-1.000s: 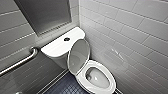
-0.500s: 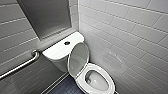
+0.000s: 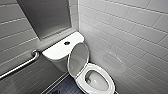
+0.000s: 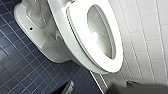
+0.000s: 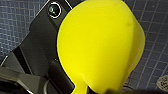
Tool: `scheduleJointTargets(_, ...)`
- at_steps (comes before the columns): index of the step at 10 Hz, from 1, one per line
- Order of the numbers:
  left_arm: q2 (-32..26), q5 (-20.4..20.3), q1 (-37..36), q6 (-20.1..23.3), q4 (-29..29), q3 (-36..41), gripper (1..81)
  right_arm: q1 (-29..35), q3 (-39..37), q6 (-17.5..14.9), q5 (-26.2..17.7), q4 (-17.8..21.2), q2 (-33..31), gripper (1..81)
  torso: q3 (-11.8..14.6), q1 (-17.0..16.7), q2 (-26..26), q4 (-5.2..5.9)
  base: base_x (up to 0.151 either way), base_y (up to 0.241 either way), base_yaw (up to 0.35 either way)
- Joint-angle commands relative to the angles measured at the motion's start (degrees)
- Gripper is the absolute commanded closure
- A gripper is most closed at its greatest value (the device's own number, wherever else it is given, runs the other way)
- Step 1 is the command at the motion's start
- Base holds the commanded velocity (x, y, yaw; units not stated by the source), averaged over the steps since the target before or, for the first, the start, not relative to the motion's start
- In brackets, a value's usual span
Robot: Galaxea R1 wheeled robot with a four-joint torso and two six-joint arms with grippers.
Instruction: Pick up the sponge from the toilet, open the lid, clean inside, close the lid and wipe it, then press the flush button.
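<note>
The white toilet point(image 3: 110, 82) stands in the corner with its lid point(image 3: 78, 60) raised against the tank. The seat ring point(image 3: 82, 76) is down and the bowl point(image 3: 96, 81) is open to view. The dark round flush button point(image 3: 67, 43) sits in the middle of the tank top point(image 3: 57, 51). In the left wrist view the seat point(image 4: 77, 47) and bowl point(image 4: 101, 35) lie close, and my left gripper point(image 4: 103, 89) holds nothing. The yellow sponge point(image 5: 100, 45) bulges large in the right wrist view, squeezed where my right gripper point(image 5: 82, 89) is shut on it.
A metal grab bar point(image 3: 20, 66) runs along the tiled left wall. White wall tiles point(image 3: 130, 37) close in on the toilet's right side. The floor is dark blue small tile point(image 4: 17, 65), with a round drain point(image 5: 163, 82) near the sponge.
The head view has shifted a little, so the toilet sits slightly lower in the picture. The lid stays raised.
</note>
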Motion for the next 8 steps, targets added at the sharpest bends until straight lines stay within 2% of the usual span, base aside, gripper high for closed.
scheduleJointTargets(1, -2.48, 2.41, -10.24, -3.73, -8.22, -1.10, 1.0, -1.79, 0.09, 0.15, -2.43, -1.40, -2.14, 81.1, 0.00, 0.00, 0.00, 0.00, 0.000, 0.000, 0.000)
scheduleJointTargets(4, -2.48, 2.24, -15.69, -11.64, -8.31, -4.09, 1.0, -2.67, 0.00, 0.15, -1.64, -1.49, -1.53, 81.1, 0.00, 0.00, 0.00, 0.00, 0.000, 0.000, 0.000)
scheduleJointTargets(6, -2.31, 2.32, -18.60, -14.11, -8.31, -5.59, 1.0, -3.11, -0.09, 0.15, 0.38, -1.31, -1.35, 81.1, 0.00, 0.00, 0.00, 0.00, 0.000, 0.000, 0.000)
scheduleJointTargets(8, -2.22, 2.32, -20.88, -14.81, -8.49, -6.81, 1.0, -3.20, -0.17, 0.15, 0.39, -1.31, -1.35, 81.1, 0.00, 0.00, 0.00, 0.00, 0.000, 0.000, 0.000)
